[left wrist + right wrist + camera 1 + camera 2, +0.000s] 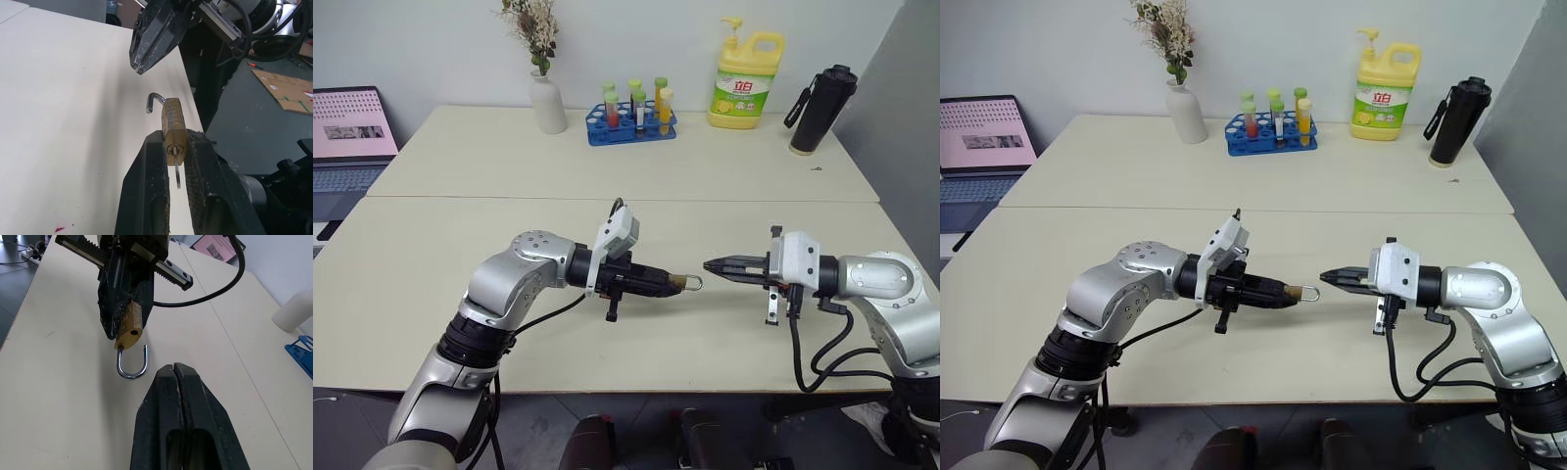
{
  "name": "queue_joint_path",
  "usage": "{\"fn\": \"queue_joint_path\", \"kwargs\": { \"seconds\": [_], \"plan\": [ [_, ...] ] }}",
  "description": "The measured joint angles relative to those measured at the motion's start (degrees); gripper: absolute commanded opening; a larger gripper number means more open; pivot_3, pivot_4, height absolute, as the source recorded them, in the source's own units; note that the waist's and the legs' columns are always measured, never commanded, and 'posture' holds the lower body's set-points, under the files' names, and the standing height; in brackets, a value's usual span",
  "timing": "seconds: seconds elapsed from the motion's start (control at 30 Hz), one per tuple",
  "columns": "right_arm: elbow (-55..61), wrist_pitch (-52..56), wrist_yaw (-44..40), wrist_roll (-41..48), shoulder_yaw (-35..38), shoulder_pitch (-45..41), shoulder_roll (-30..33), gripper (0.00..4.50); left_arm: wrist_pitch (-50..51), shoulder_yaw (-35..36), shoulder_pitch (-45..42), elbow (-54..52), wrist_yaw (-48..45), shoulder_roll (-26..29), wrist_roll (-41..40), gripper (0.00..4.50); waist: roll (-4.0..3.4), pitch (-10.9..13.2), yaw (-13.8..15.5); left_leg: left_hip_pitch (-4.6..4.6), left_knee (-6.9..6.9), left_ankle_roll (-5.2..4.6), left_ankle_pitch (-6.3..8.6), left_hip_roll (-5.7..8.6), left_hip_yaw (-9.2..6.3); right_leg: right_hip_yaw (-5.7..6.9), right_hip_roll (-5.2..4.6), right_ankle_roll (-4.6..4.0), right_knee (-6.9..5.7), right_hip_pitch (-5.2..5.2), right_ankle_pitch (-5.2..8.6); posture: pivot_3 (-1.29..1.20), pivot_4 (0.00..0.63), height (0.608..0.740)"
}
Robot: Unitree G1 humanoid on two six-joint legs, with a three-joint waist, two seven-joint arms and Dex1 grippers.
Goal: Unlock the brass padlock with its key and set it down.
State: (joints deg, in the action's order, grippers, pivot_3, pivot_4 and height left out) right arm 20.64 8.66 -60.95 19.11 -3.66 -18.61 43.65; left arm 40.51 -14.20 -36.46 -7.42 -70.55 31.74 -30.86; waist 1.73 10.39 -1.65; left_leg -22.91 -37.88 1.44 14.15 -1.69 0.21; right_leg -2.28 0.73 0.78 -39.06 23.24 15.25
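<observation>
My left gripper (672, 284) is shut on the brass padlock (173, 128), holding it by its body well above the table (460, 294). The padlock's silver shackle (132, 368) stands sprung open, with one end free of the body. The key (177, 177) sits in the keyhole at the padlock's base and hangs down between the left fingers. My right gripper (711, 265) is shut with nothing in it. It points at the shackle from a short gap to the right and does not touch it.
At the far edge of the table stand a white vase (548, 103), a blue rack of tubes (631, 125), a yellow detergent bottle (747, 83) and a black flask (821, 110). A laptop (347, 137) sits off to the left.
</observation>
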Motion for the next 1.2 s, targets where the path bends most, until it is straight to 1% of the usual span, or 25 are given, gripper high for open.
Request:
{"fn": "queue_joint_path", "kwargs": {
  "seconds": [0.27, 0.63, 0.77, 1.03, 1.2],
  "plan": [
    [0.0, -0.3, -0.8, -0.9, -2.3, 0.0, -0.3, 0.00, -0.1, 0.0, 0.0, 0.0, 0.1, -0.1, 0.0, 0.14, 0.00, 0.0, 0.0, 0.00, 0.00, 0.00, 0.00, 0.00, 0.00, 0.00, 0.00, 0.00, 0.00, 0.00, 0.00, 0.00, 0.150, 0.740],
    [-0.7, -0.9, -2.6, -1.7, -3.3, -0.1, -0.5, 0.00, 0.0, 0.0, 0.0, -0.2, 0.0, -0.2, -0.2, 0.14, 0.00, 0.0, 0.0, 0.00, 0.00, 0.00, 0.00, 0.00, -0.01, 0.01, 0.00, 0.00, 0.00, 0.00, 0.00, 0.00, 0.150, 0.740],
    [-2.2, -1.1, -3.4, -2.1, -4.4, -1.5, -0.8, 0.00, 0.3, 0.0, 0.1, -1.4, -0.5, -0.1, -0.6, 0.14, 0.00, 0.0, 0.0, 0.01, 0.00, 0.00, 0.00, 0.00, -0.01, 0.02, 0.00, 0.00, 0.00, 0.00, 0.00, 0.00, 0.150, 0.740],
    [-3.9, -1.7, -5.4, -2.1, -4.6, -2.0, -0.9, 0.00, 0.7, 0.0, 0.4, -1.5, -0.3, -0.1, -0.9, 0.14, 0.00, 0.0, 0.0, 0.00, 0.00, 0.00, 0.00, 0.00, -0.01, 0.01, 0.00, 0.00, 0.01, 0.00, 0.00, 0.00, 0.150, 0.740],
    [-4.2, -1.7, -5.7, -2.1, -4.6, -0.8, -0.9, 0.00, 1.6, 0.1, 0.9, -1.6, -0.2, -0.1, -2.1, 0.14, 0.00, 0.0, 0.0, 0.00, 0.00, 0.00, 0.00, -0.01, 0.00, 0.00, 0.00, 0.00, 0.01, 0.00, 0.00, 0.00, 0.150, 0.740]
  ]
}}
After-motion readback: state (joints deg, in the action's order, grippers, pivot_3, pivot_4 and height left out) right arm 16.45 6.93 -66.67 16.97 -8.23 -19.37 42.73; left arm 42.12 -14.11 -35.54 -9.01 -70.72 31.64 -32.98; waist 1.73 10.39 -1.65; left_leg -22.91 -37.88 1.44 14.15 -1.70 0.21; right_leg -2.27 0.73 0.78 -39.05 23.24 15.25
